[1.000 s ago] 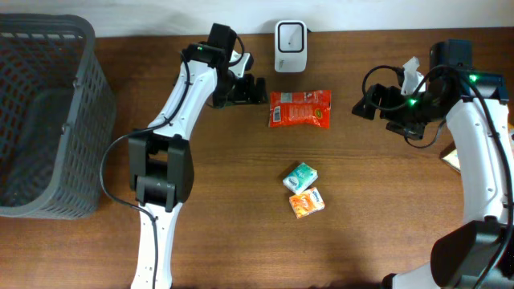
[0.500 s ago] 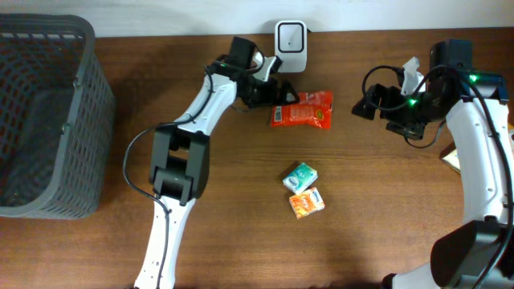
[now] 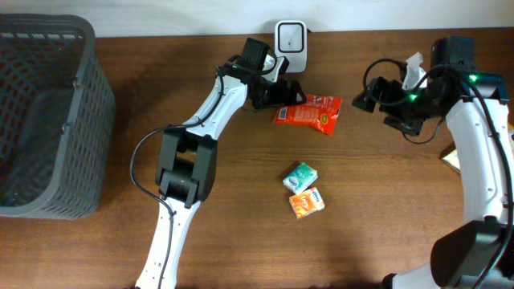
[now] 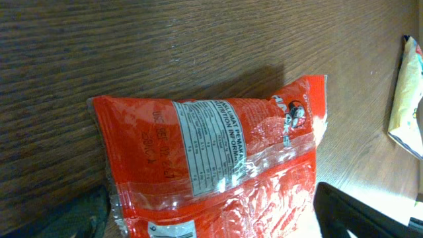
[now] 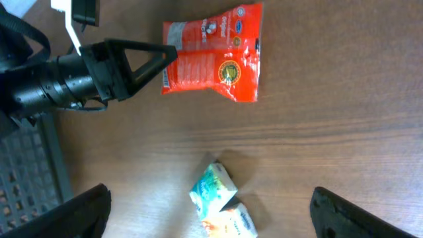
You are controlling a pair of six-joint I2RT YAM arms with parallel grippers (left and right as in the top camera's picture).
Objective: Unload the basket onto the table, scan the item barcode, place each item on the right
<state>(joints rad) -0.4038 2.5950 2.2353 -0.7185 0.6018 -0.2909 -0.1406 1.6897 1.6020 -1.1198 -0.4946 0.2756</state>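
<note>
**Two open grippers, one red packet at the left fingertips**

Two arms reach in over the brown table [image 3: 241, 241]. The left gripper [image 3: 287, 94] has its jaws spread wide. The red snack packet [image 3: 312, 113] lies flat on the wood directly ahead of it, with its near end reaching in between the fingers [image 4: 360, 211]. The wrist camera does not clearly show whether either finger touches the foil, so I cannot call it a grip.

The packet lies with its printed nutrition table facing up. A white patch at the end nearest the left gripper may be the barcode, but the frame edge cuts it off.

The white scanner [image 3: 290, 36] stands just beside this gripper, off to one side at the table's far edge. It is near the packet but apart from it.

The right gripper [image 3: 365, 98] is also open, with its fingers wide apart and nothing between them. It sits well clear of the packet's far end and faces it across bare wood.

Below its line of sight lie a small green pack [image 3: 300, 176] and an orange pack [image 3: 307, 202], which touch each other.

A grey basket [image 3: 48, 32] sits far behind the left gripper (at the table's outer end).
</note>
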